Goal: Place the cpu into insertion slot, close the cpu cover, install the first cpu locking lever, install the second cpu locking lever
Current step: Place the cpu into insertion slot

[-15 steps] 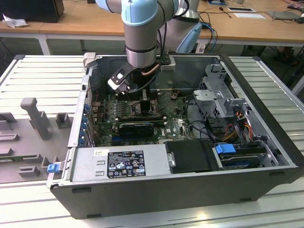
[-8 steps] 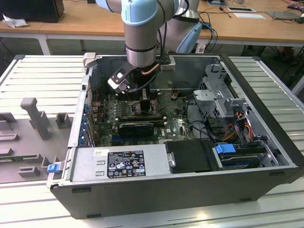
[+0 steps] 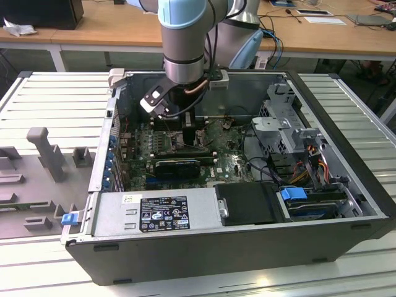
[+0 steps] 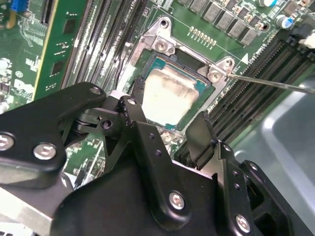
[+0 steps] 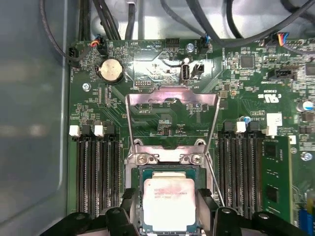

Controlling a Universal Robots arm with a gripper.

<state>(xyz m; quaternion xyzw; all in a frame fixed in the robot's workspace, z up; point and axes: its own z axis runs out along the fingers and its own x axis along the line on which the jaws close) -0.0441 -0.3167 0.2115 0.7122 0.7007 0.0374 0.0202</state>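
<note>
The cpu (image 5: 169, 204) — in the insertion slot (image 4: 189, 60) — sits between gripper (image 4: 167, 122) fingers (image 4: 199, 135).

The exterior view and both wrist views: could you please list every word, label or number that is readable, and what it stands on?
Black label on the power supply: print too small to read.
White sticker beside it: unreadable.
cpu face: faint print, not legible.
Green circuit board: white lettering, too small to read.
No text reads clearly, so none is quoted.
</note>
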